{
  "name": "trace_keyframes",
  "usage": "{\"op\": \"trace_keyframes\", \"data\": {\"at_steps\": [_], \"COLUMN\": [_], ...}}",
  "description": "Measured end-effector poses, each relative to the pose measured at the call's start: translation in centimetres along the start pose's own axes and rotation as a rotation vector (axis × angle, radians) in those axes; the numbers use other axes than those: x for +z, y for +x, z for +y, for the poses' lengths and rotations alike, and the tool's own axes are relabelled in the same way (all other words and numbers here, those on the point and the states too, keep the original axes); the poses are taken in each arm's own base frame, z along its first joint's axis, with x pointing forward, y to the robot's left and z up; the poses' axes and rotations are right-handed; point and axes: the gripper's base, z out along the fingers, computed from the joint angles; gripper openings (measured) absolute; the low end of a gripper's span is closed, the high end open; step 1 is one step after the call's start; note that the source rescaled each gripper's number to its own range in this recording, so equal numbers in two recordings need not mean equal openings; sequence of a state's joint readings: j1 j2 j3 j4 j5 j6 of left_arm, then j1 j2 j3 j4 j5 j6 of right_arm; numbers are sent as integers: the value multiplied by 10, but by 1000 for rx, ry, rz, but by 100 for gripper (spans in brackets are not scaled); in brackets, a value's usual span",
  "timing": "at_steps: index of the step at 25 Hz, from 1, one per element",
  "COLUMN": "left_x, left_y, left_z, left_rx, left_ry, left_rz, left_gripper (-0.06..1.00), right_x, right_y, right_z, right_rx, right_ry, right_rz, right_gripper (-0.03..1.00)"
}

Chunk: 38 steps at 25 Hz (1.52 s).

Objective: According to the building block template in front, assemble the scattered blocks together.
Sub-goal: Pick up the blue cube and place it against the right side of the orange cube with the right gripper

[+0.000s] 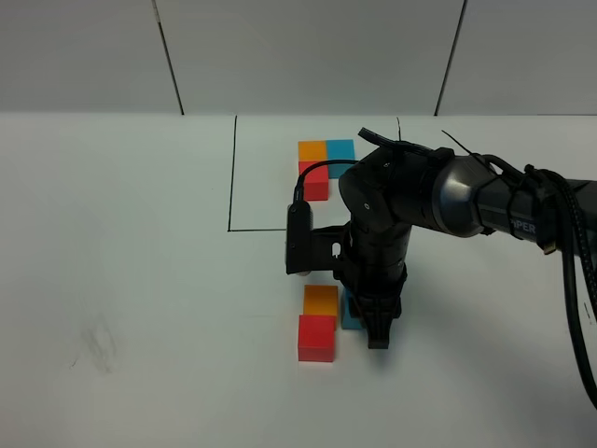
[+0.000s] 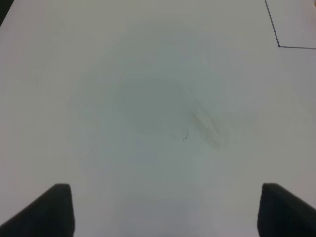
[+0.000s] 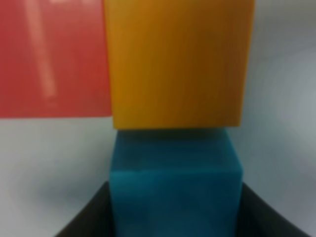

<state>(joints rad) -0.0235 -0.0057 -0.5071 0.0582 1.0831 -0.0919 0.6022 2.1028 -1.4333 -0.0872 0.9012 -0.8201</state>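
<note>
The building block template (image 1: 317,163) is an L of orange, blue and red cubes inside a black outline (image 1: 231,177) at the back. In front of it the loose orange cube (image 1: 321,300) and red cube (image 1: 316,337) lie touching. The loose blue cube (image 1: 349,315) sits to the right of the orange one, partly hidden by my right gripper (image 1: 371,327). In the right wrist view that gripper (image 3: 175,215) is shut on the blue cube (image 3: 173,182), which touches the orange cube (image 3: 177,64), with the red cube (image 3: 49,59) beside it. My left gripper (image 2: 163,212) is open and empty over bare table.
The white table (image 1: 121,280) spreads left and right of the cubes. A faint scuff mark (image 2: 205,126) lies under the left gripper, and a corner of the black outline (image 2: 279,46) shows there. The right arm's cables (image 1: 569,280) hang at the right edge.
</note>
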Motion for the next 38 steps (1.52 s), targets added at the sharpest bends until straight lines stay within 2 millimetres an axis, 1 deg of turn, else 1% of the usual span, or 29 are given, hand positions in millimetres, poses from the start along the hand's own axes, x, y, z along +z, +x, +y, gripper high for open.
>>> {"op": "trace_keyframes", "data": {"at_steps": [10,13,23,34,35,36,38], "left_x": [0,0,0,0,0,0,0], "left_y": [0,0,0,0,0,0,0], "left_z": [0,0,0,0,0,0,0], "left_rx": [0,0,0,0,0,0,0], "left_ry": [0,0,0,0,0,0,0], "left_rz": [0,0,0,0,0,0,0], "left_gripper": [67,67,67,67,67,67,67], "right_x": [1,6,10,11,11,11,12], "right_y": [-1,-2,-15,-15,-15,-15,-14], "right_z": [-1,-1,-5,-5,-5,-4,-3], "right_rx": [-16,-21,-33,-25,-21,-12,11], "right_ry": [10,3,-12,-27,-29,-35,-53], "right_rz": [-10,-5,5,17,18,21,32], "right_gripper": [28,28,28,28,29,35,53]}}
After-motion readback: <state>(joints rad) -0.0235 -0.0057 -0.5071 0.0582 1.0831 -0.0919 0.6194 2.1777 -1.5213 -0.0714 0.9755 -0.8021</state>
